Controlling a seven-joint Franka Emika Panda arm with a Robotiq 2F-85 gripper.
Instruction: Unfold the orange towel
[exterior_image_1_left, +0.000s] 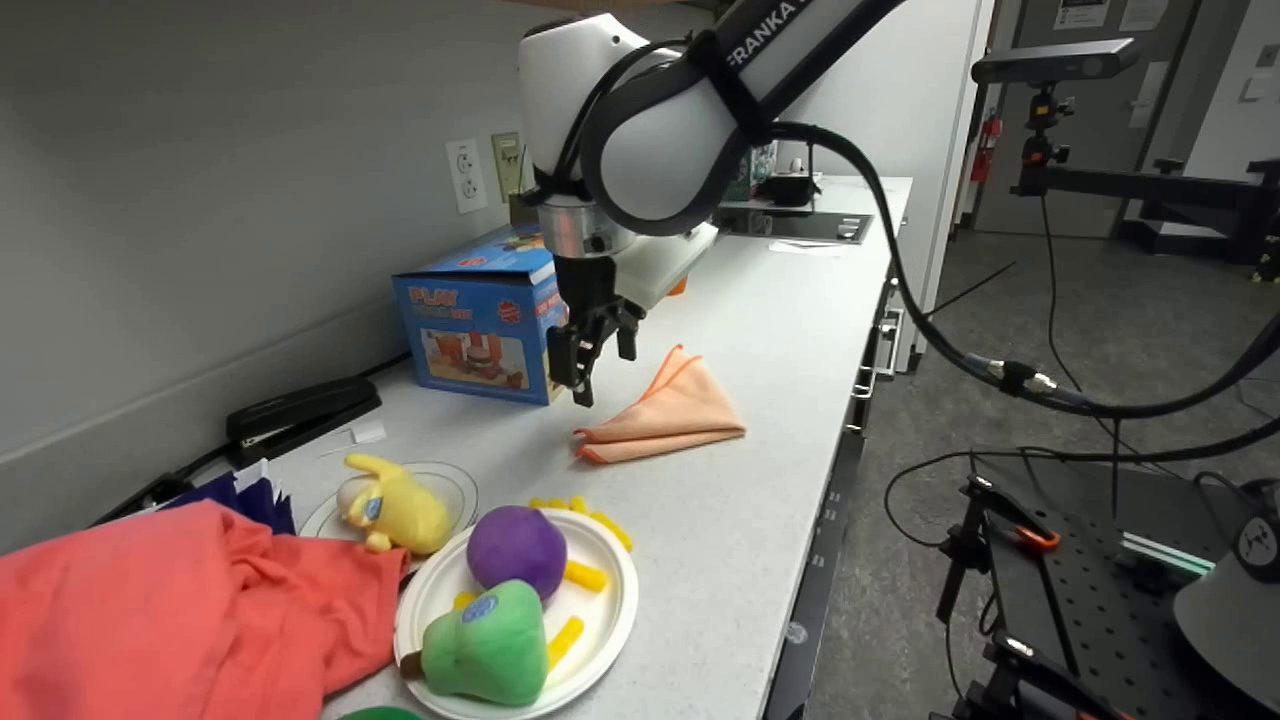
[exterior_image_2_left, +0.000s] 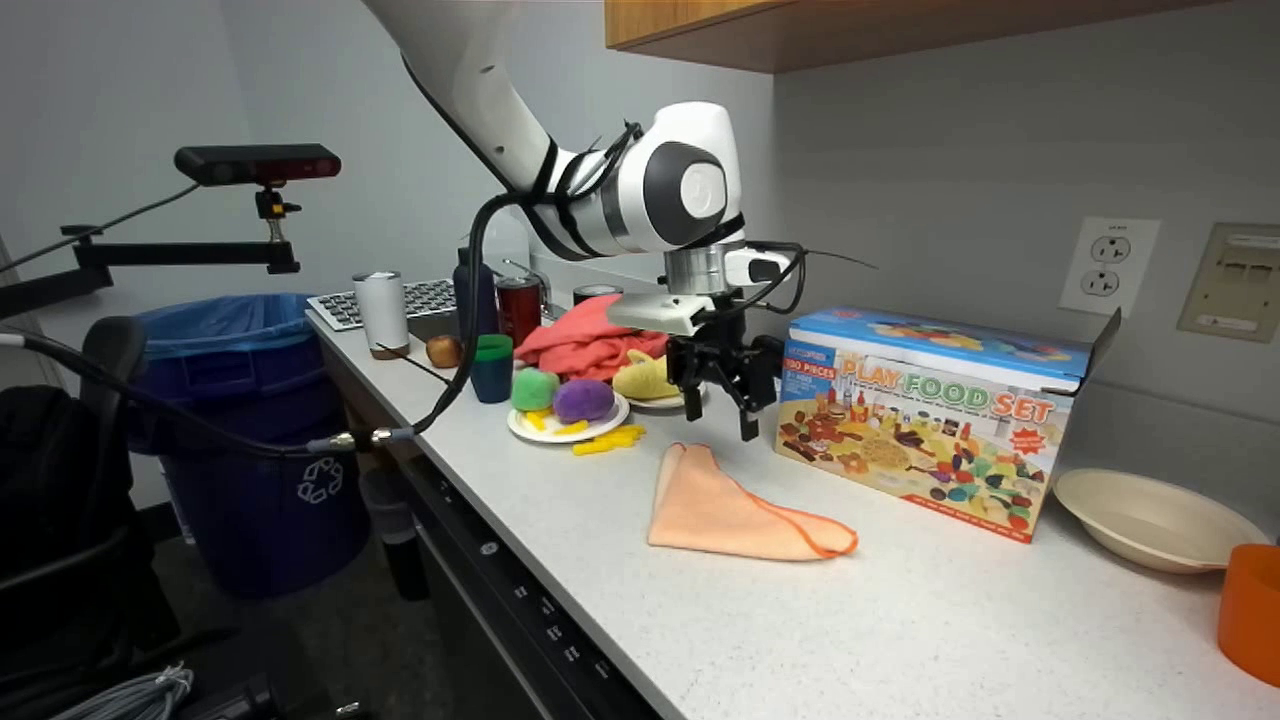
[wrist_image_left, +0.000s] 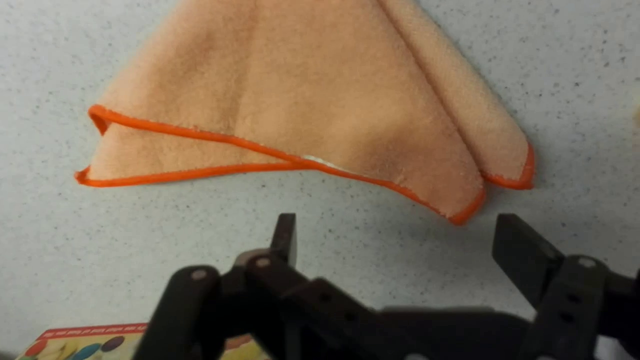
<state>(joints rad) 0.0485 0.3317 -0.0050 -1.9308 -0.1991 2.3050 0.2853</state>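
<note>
The orange towel (exterior_image_1_left: 685, 405) lies on the white counter, folded over itself in a rough wedge, and shows in both exterior views. In the wrist view the layers of the towel (wrist_image_left: 310, 85) show a bright orange hem, with two hem lines parting at the left and two rounded corners at the right. My gripper (wrist_image_left: 397, 220) is open, its fingers wide apart with only bare counter between them. One towel corner points toward the gap, just short of the fingertips. In an exterior view the gripper (exterior_image_2_left: 720, 415) hangs above the counter beside the towel, apart from it.
The blue toy box (exterior_image_2_left: 930, 420) stands close by the gripper, against the wall side. A plate (exterior_image_1_left: 600, 630) with plush toys, a red cloth (exterior_image_1_left: 180, 610) and a black stapler (exterior_image_1_left: 305, 410) lie farther along. A beige bowl (exterior_image_2_left: 1150, 520) and orange cup (exterior_image_2_left: 1250, 615) stand beyond the box.
</note>
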